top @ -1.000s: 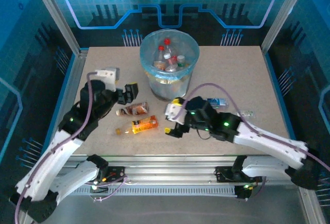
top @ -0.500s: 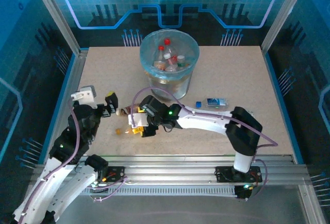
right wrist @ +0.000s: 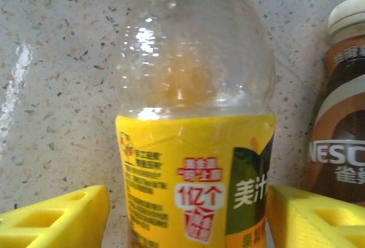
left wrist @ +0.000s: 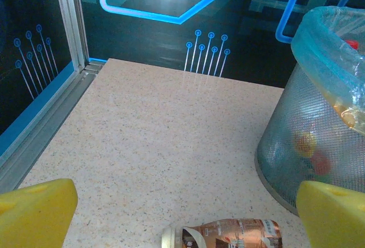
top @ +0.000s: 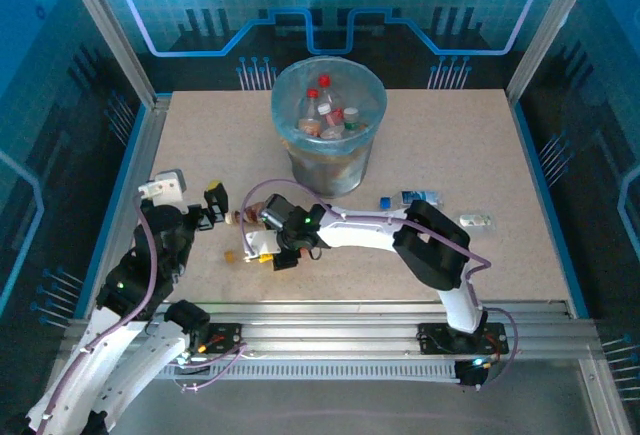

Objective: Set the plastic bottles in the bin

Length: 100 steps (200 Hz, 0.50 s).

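Note:
An orange-labelled clear plastic bottle (right wrist: 191,145) lies on the table between the yellow fingers (right wrist: 57,219) of my right gripper (right wrist: 188,222). The jaws stand open close on both sides of its label, with a thin gap on the left. From above, that gripper (top: 272,247) covers most of this bottle (top: 240,254). A brown-labelled bottle (left wrist: 234,234) lies just ahead of my left gripper (left wrist: 185,216), which is wide open and holds nothing. The bin (top: 328,125), pale blue and bag-lined, stands at the back centre with several bottles inside. Two more bottles (top: 420,197) (top: 476,221) lie to the right.
A bottle's blue cap (top: 384,201) sits near the bin's base. The bin's wall (left wrist: 308,128) rises to the right of the left gripper (top: 212,205). An aluminium frame rail (left wrist: 71,25) edges the table on the left. The right arm stretches across the front of the table.
My right arm has swung left across the table onto the orange-labelled bottle, and its jaws have narrowed round it. My left gripper has drawn back to the left and opened wider.

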Tool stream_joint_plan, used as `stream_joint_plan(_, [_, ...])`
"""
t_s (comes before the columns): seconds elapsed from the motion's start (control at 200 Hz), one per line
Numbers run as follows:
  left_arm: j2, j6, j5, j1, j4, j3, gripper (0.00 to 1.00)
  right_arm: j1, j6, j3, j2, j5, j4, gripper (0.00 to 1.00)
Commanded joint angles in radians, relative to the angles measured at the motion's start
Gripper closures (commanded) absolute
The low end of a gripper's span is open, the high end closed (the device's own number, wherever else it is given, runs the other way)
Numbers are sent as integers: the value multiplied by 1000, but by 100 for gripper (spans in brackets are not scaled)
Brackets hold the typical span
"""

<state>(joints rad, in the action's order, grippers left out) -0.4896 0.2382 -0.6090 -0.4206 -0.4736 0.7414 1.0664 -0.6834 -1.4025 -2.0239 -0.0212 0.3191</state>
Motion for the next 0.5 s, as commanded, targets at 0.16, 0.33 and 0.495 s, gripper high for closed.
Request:
stream_joint_plan(0.16, [-6,15,-13,11,-5,18,1,4,7,-9,-5,-12,44,43])
stream_joint_plan(0.33, [-19,6,-7,10,-5,45,1,4,52,70,97,-29,11,49])
stream_joint_plan(0.495, [-53,-2,66,11,-3,90,2,-8,164,200,278,-26,-47,52])
